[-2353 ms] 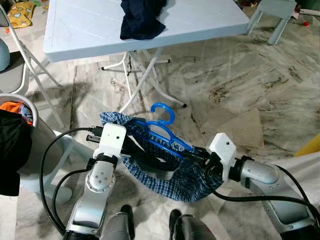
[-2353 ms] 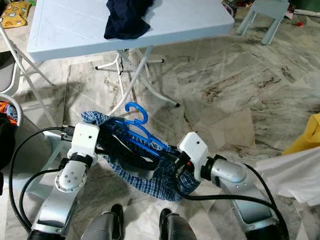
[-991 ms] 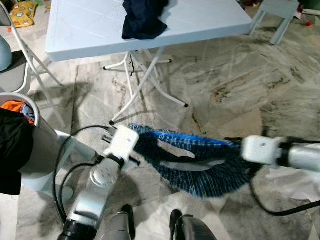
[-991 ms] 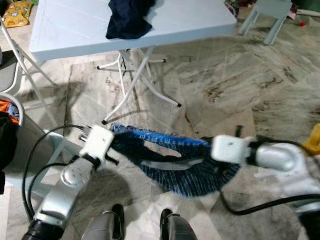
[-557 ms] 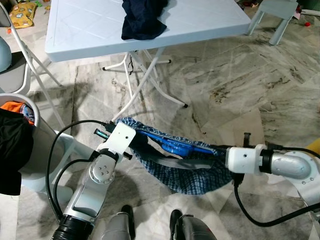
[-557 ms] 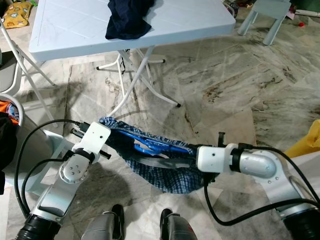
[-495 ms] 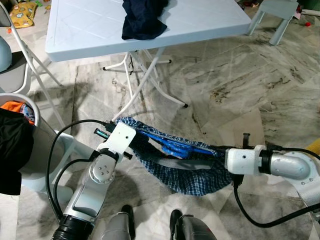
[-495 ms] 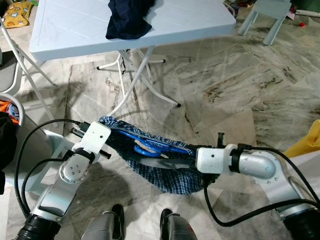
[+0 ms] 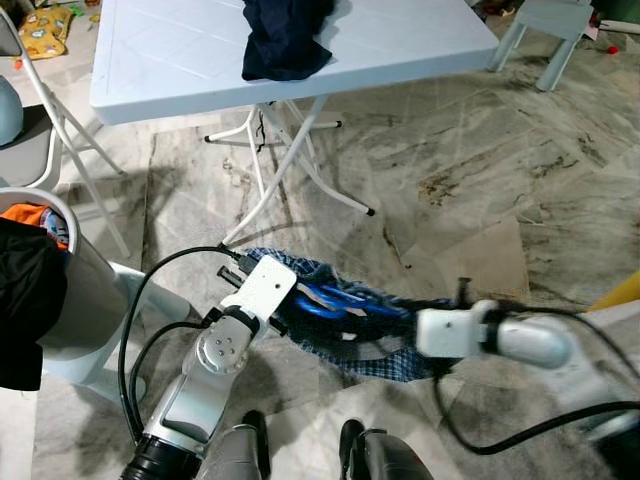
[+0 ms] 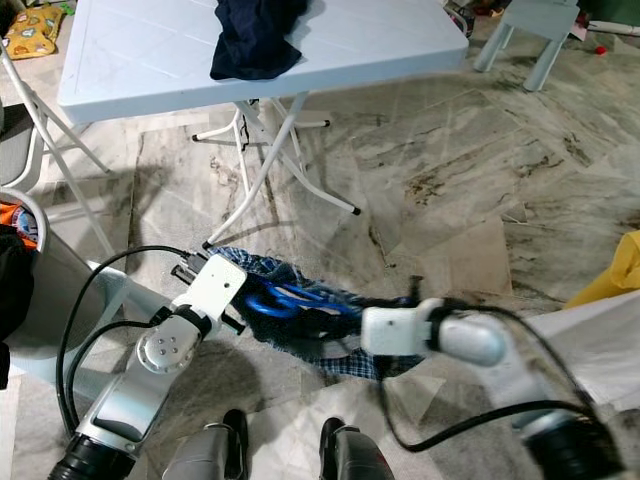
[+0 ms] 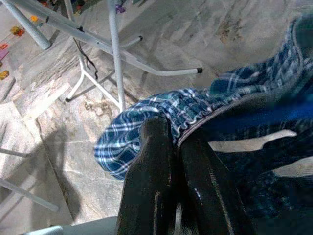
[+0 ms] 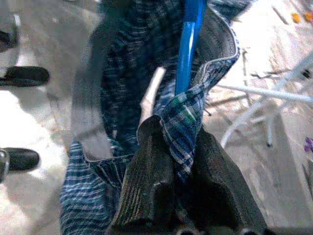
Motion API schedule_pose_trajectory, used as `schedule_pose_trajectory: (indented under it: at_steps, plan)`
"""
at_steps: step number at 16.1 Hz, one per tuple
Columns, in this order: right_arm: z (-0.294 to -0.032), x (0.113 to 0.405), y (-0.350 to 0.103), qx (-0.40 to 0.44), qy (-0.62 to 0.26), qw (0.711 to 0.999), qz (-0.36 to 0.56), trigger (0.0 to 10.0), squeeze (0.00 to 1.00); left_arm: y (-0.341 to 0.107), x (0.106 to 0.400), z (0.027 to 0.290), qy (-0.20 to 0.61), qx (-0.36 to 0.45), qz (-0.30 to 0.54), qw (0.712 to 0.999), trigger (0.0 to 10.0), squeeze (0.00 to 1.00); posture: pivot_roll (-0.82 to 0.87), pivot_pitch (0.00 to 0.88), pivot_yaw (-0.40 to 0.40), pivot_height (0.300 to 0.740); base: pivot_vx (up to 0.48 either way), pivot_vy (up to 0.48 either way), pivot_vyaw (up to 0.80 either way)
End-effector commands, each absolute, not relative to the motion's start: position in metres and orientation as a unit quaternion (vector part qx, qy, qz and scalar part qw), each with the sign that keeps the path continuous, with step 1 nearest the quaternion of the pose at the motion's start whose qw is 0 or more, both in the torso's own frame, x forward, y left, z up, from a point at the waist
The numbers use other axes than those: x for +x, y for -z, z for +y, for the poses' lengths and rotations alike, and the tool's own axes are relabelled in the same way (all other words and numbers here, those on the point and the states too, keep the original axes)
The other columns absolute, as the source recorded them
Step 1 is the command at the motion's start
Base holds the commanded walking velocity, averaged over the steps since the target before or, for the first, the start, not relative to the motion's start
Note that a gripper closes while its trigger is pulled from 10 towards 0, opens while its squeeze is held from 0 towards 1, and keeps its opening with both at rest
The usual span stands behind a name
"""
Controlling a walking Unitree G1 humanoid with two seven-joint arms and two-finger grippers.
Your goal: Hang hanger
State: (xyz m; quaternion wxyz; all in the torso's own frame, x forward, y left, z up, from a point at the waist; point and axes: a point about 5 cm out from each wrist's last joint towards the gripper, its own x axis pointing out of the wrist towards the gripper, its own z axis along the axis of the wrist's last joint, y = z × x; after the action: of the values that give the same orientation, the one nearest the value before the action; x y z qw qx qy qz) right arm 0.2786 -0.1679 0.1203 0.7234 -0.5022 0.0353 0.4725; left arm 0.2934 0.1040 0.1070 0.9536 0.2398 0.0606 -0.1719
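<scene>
left eye view: basket [image 9: 85, 290] holds clothes [image 9: 25, 300] (apparently).

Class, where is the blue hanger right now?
In the head views, the blue hanger sits inside the checked shorts, stretched low between the left claw and right claw, in front of the white folding table.

I held both arms forward above the floor [image 9: 480, 180], left gripper [image 11: 172, 134] and right gripper [image 12: 177, 133] each clamped on the plaid garment [image 9: 385, 345].
</scene>
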Motion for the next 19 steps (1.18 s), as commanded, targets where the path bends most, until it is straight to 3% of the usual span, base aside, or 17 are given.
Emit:
schedule_pose_trajectory:
  at_steps: [1, 2, 6, 10, 14, 17, 19]
  plan:
    - [-0.161, 0.266, -0.103, -0.506, -0.513, 0.692, 0.051, 10.0, 0.0, -0.124, 0.292, 0.096, 0.176, 0.232, 0.019, 0.956, 0.0, 0.0, -0.05, 0.254, -0.024, 0.74, 0.0, 0.0, 0.0]
    - [-0.162, 0.264, -0.101, -0.504, -0.517, 0.69, 0.056, 10.0, 0.0, -0.126, 0.293, 0.098, 0.172, 0.234, 0.016, 0.957, 0.0, 0.0, -0.05, 0.254, -0.024, 0.74, 0.0, 0.0, 0.0]
    - [-0.214, 0.242, -0.1, -0.502, -0.527, 0.675, 0.12, 10.0, 0.0, -0.128, 0.304, 0.144, 0.109, 0.259, 0.029, 0.959, 0.0, 0.0, -0.05, 0.259, -0.026, 0.74, 0.0, 0.0, 0.0]
    - [-0.247, 0.235, -0.112, -0.513, -0.522, 0.664, 0.152, 10.0, 0.0, -0.127, 0.309, 0.151, 0.1, 0.257, 0.041, 0.96, 0.0, 0.0, -0.07, 0.261, -0.021, 0.74, 0.0, 0.0, 0.0]
    - [-0.263, 0.232, -0.137, -0.497, -0.533, 0.667, 0.156, 10.0, 0.0, -0.116, 0.31, 0.162, 0.089, 0.232, 0.081, 0.965, 0.0, 0.0, -0.08, 0.26, -0.016, 0.74, 0.0, 0.0, 0.0]
    - [-0.268, 0.244, -0.163, -0.496, -0.513, 0.688, 0.133, 10.0, 0.0, -0.109, 0.31, 0.165, 0.091, 0.215, 0.098, 0.967, 0.0, 0.0, -0.08, 0.258, -0.016, 0.74, 0.0, 0.0, 0.0]
    - [-0.249, 0.249, -0.17, -0.463, -0.523, 0.71, 0.096, 10.0, 0.0, -0.108, 0.31, 0.154, 0.108, 0.205, 0.095, 0.968, 0.0, 0.0, -0.08, 0.254, -0.019, 0.74, 0.0, 0.0, 0.0]
